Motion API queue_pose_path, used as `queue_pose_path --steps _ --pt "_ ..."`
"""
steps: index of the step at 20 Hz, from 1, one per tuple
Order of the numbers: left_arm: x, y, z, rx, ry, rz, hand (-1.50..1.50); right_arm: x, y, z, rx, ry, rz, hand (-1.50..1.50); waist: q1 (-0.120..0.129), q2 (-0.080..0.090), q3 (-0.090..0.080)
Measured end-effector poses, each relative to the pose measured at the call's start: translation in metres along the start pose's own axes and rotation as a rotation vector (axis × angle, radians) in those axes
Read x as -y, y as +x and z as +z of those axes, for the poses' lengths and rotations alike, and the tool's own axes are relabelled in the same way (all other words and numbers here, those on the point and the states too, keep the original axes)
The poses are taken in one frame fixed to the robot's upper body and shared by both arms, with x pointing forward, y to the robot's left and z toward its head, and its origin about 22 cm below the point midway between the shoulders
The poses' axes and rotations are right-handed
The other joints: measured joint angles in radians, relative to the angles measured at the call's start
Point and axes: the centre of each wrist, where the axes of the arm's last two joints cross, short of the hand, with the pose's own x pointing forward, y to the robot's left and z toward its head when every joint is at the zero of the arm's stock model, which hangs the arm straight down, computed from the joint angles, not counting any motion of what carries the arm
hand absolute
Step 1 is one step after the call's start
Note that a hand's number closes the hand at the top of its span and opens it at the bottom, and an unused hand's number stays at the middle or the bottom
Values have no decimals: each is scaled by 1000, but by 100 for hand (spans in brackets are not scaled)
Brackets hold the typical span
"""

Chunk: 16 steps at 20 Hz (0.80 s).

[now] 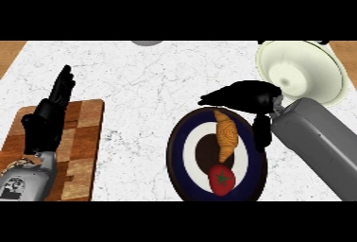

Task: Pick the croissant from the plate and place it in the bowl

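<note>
Head view, looking steeply down on the counter [140, 85]. I see the croissant [226, 134] lying on the plate [180, 160], long axis running near to far, in the plate's upper middle. A tomato [222, 179] sits on the same plate just near of it, close to the croissant's lower tip.

My right hand [244, 94] hovers over the plate's far rim, just far of the croissant's upper end. Its fingers [216, 98] stretch out leftward, and the thumb [262, 132] hangs down along the plate's right side, beside the croissant. The hand is spread, with nothing pinched; I cannot tell whether any finger touches the croissant's tip. The croissant lies in the gap below the fingers and left of the thumb.

The bowl [303, 71] stands at far right, just beyond the right hand, and looks tilted, its inside facing me.

My left hand [49, 113] rests at the left edge, fingers straight and pointing away, over a board [80, 156]. It is well apart from the plate.
</note>
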Motion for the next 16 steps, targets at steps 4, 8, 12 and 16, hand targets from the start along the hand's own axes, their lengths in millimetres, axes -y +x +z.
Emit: queue_pose_path --steps 4,8,12,16 --pt "-3 -2 -3 2 3 1 0 -10 4 -12 -65 36 36 -150 -2 0 0" --pt "2 2 -7 -1 3 4 0 -24 -4 -24 -92 41 40 -150 -2 1 0" --pt "0 -1 -7 0 1 7 0 -42 -6 -38 -101 55 39 -150 -3 1 0" --pt "1 6 -3 -2 7 5 0 -56 -9 -45 -100 62 32 -150 -2 1 0"
